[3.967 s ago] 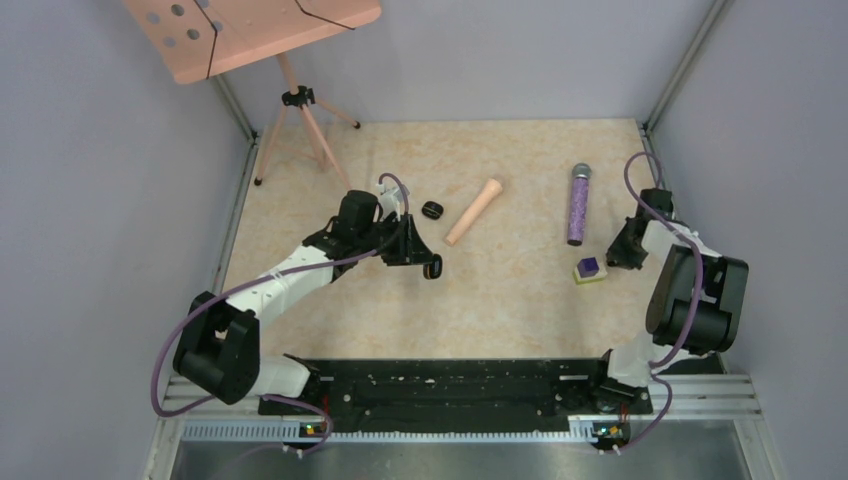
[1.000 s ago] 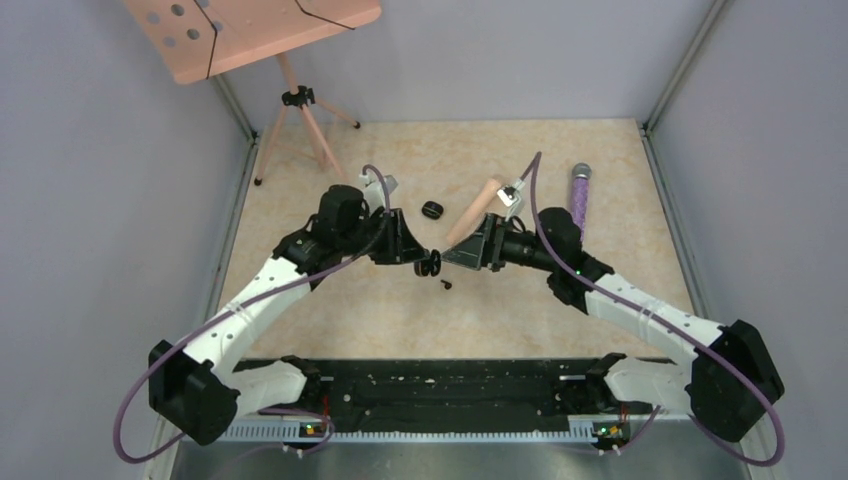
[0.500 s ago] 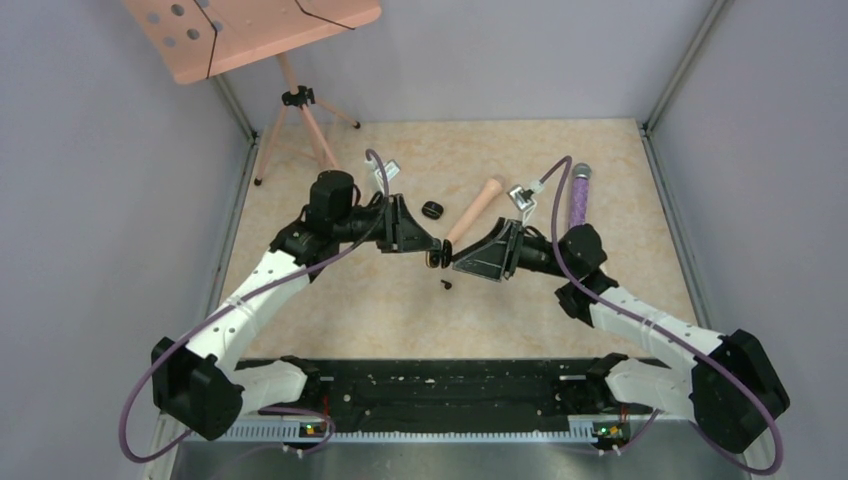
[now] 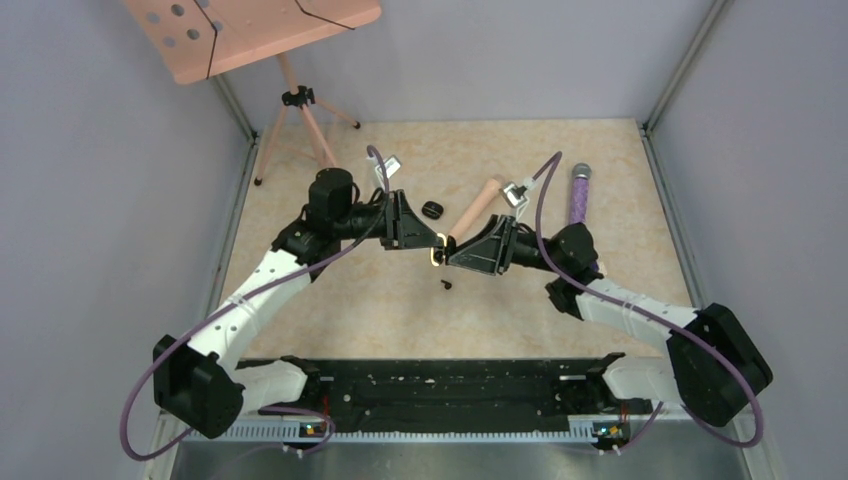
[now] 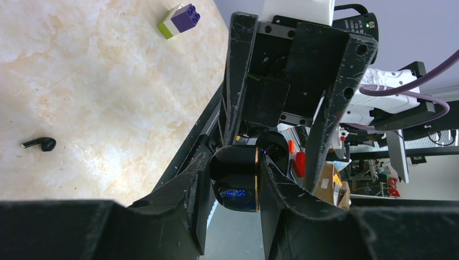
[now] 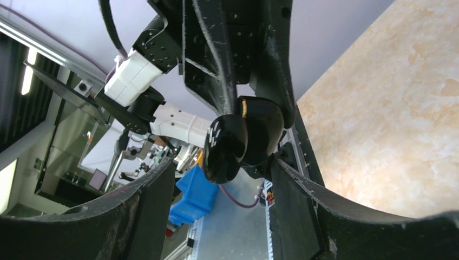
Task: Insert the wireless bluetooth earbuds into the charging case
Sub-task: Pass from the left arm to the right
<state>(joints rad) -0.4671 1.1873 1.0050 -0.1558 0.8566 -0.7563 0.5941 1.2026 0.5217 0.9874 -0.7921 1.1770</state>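
Far left rear: peach tripod stand (image 4: 300, 110), off the work area. Left gripper (image 4: 428, 240) reaches toward mid-table, fingers clenched on the charging case (image 5: 235, 179), one pad on each flank. The case is held up off the table (image 4: 500, 310), with a gold seam line and a blue glow showing on its near face. How far the lid is open: cannot tell. One earbud (image 5: 39, 143) lies loose on the table just in front of the two grippers, stem flat, touching nothing. No second bud made out. Behind the grippers is a black rounded lump (image 4: 432, 210), then a peach cylinder (image 4: 475, 205) lying slantwise. Right gripper (image 6: 221, 165) faces the left one head-on, fingers spread either side of the case with daylight on both sides, grasping nothing. Further right a purple glitter stick (image 4: 579, 200). A purple-and-white cube (image 5: 179, 19) sits well apart from the earbud.
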